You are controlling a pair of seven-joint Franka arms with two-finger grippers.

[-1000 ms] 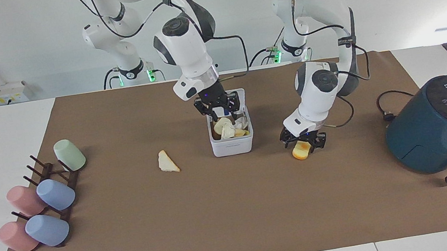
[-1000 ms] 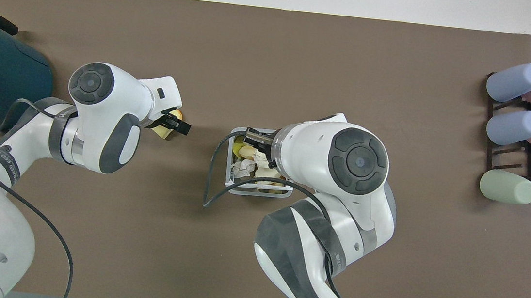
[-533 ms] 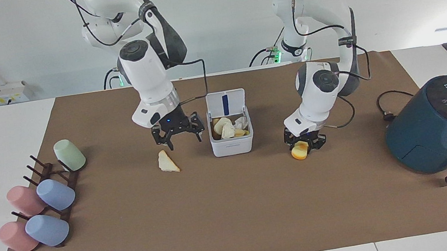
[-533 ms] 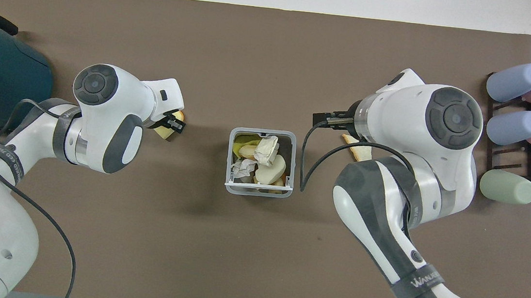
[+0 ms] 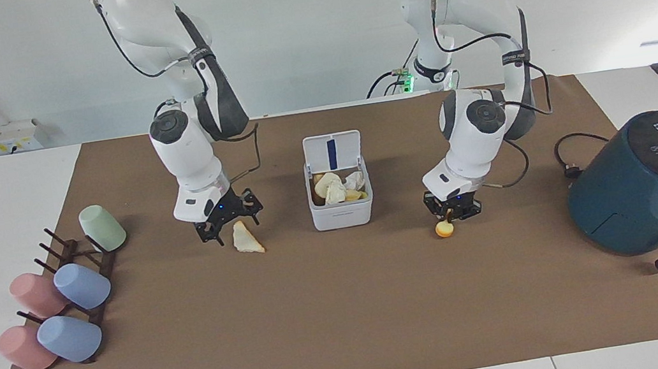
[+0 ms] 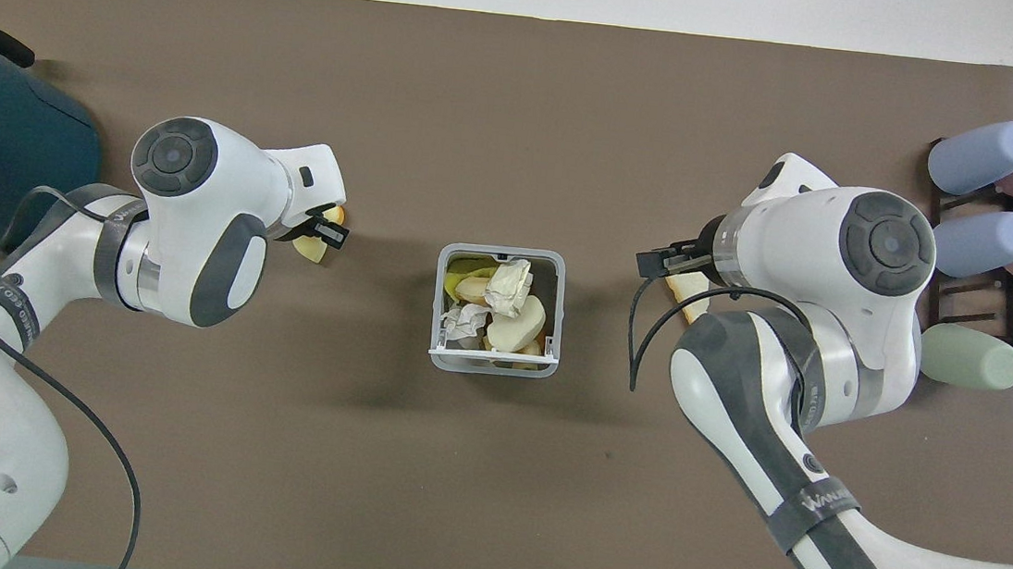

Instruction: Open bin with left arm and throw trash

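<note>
The white bin stands mid-table with its lid upright and open. It holds a crumpled paper wad and several scraps. The bin also shows in the overhead view, and so does the wad. My left gripper is shut on the yellow block, beside the bin toward the left arm's end; both show from above, gripper and block. My right gripper is open, low over the cream triangular slice. From above the gripper partly covers the slice.
A dark teal air fryer with its cable stands at the left arm's end. A dark rack with several pastel cups lies at the right arm's end. Brown mat lies bare farther from the robots.
My right gripper has left the bin, swung toward the right arm's end and come down over the slice. My left gripper has closed on the yellow block.
</note>
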